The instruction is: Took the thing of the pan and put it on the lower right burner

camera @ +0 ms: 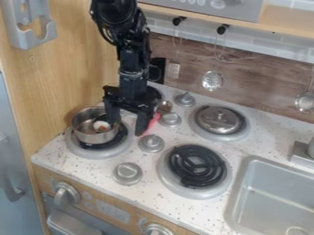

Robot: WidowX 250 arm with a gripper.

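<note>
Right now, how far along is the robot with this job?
Nothing looks done: the small item lies in the pan. The gripper, open at the pan's rim, seems to hold nothing. Remaining: lifting the item out and setting it on the bare lower right burner.

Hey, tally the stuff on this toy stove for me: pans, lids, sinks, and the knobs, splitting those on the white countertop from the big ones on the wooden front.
Pan: 1
Lid: 1
Sink: 1
Countertop knobs: 4
Front knobs: 2
Total: 9
</note>
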